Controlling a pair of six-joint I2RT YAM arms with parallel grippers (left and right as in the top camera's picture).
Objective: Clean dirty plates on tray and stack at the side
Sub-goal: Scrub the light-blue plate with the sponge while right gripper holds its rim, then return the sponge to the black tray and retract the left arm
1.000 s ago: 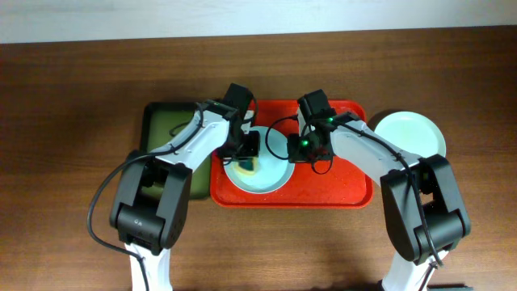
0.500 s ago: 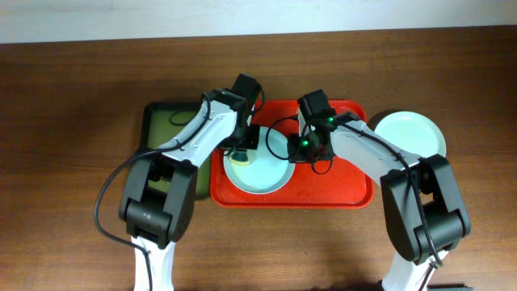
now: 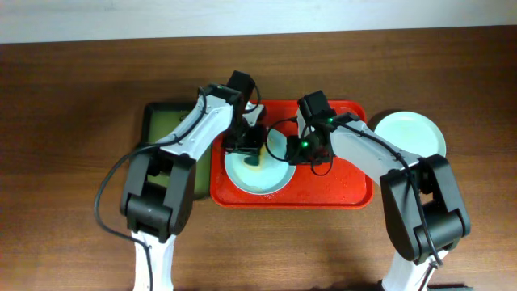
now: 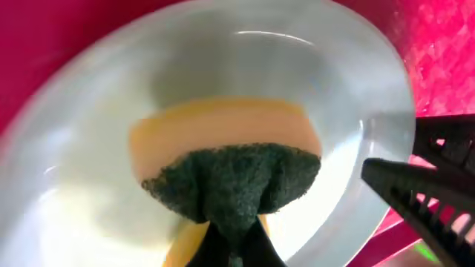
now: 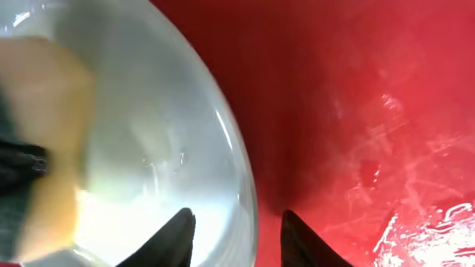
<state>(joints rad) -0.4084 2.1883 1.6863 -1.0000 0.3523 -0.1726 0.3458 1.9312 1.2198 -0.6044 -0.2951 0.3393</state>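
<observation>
One narrow dark green tray point(image 3: 161, 133) is lying just left of the red tray point(image 3: 339, 190), probably serving as the sponge's resting place. Over the red tray's left half, the left gripper point(image 3: 251, 148) is pinching a sponge point(image 4: 230, 174), soft yellow foam with a coarse dark-green scouring face. It is pressing the sponge into the glossy, shallow pale plate point(image 3: 262, 176) to scrub it. The right gripper point(image 5: 237, 226) is standing spread astride that plate's right rim, seemingly bracing it. Just right of the red tray, a round mint plate point(image 3: 410, 133) is sitting, apparently finished.
</observation>
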